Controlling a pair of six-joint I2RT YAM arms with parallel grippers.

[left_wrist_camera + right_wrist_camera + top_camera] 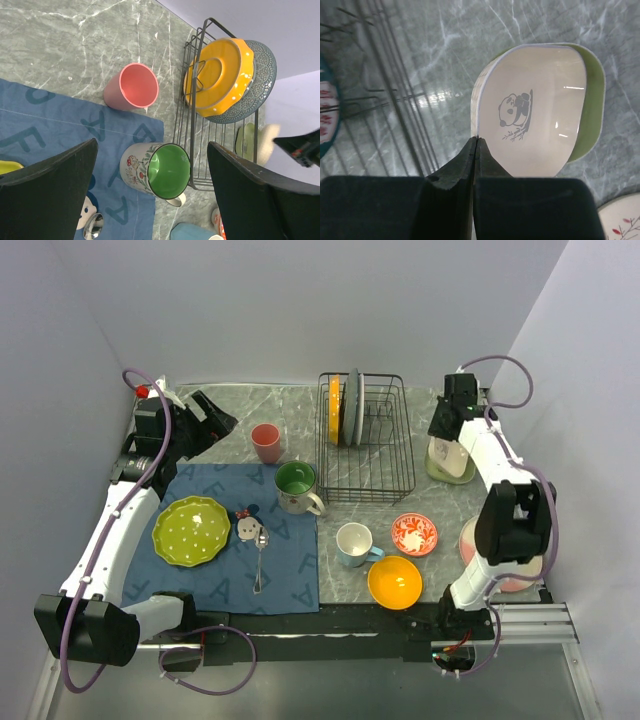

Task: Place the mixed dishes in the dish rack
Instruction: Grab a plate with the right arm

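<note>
From above, my left gripper (213,420) hangs left of the dish rack (366,445), which holds 3 dishes upright, an orange plate (334,410), a grey plate (351,405) and a white-looking plate. My right gripper (447,440) sits just right of the rack.

Left wrist: my jaws are spread wide, with the pink cup (132,87) and green-lined mug (160,170) ahead.

Right wrist: my jaws are pressed together, tips at the rim of the panda bowl (535,110).

Overhead, we are losing most of the round pink plate (467,545) at 4 o'clock beneath the right arm's black joint (512,520). From the left wrist, the lime-green scalloped plate (5,167) is getting cut off at 9 o'clock, and the orange scalloped plate (220,70) is covering most of the grey patterned plate (265,65). The closed tips of the right gripper (476,145) are hiding the rim of the cream panda-printed bowl (535,115); we are not seeing whether they are pinching it.
</note>
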